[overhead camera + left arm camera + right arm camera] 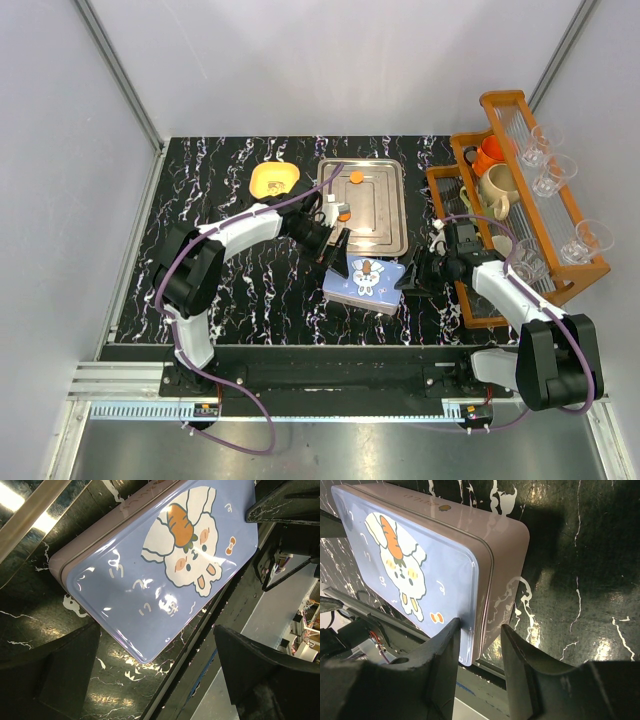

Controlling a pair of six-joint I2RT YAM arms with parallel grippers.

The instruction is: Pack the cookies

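Observation:
A closed blue tin with a rabbit-and-carrot lid (365, 282) lies on the black marble table near the front edge. It also shows in the left wrist view (150, 565) and the right wrist view (415, 575). One orange cookie (355, 177) lies in the metal tray (385, 225). A second orange disc (345, 215) sits at the tray's left edge. My left gripper (338, 250) (155, 630) is open and empty over the tin's far-left corner. My right gripper (413, 278) (481, 627) is open, its fingers straddling the rim at the tin's right corner.
A yellow-orange square dish (274, 180) stands left of the tray. An orange wooden rack (520, 200) with mugs and several glasses fills the right side. The table's front edge (200, 645) runs just past the tin.

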